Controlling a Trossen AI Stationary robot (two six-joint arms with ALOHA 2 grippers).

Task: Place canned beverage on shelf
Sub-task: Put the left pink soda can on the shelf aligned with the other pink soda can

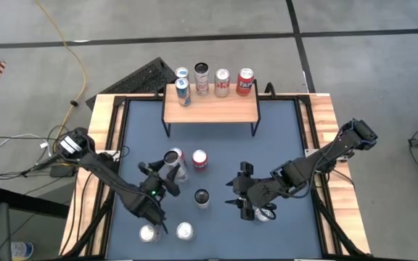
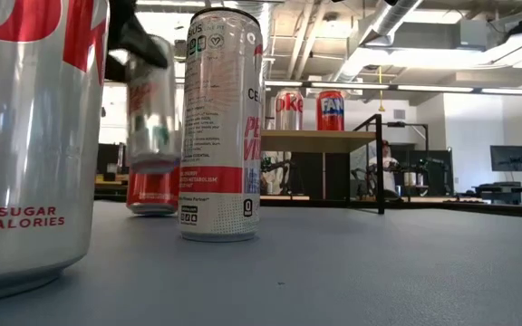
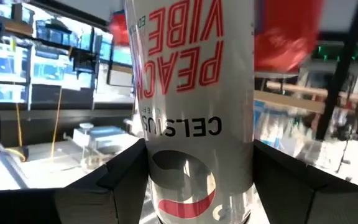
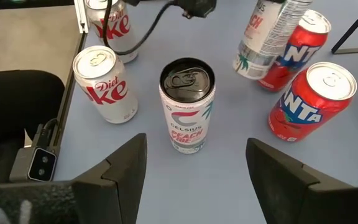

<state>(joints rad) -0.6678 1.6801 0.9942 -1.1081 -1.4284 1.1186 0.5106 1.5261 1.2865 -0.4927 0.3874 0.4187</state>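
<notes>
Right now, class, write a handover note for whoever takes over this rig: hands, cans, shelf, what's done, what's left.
Left hand: shut on a tall white can, held clear of the table.
Right hand: open, empty, over the table.
Shelf: at the far edge, several cans on it.
Done: can picked up.
Left: set it on the shelf. A black-topped can and others stand loose on the table.

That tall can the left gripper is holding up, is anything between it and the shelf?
Partly. The tall can in the left gripper is lifted; two red cans stand by it, one right behind it toward the shelf. The shelf carries five cans, one of them in front of another at the left end.
</notes>
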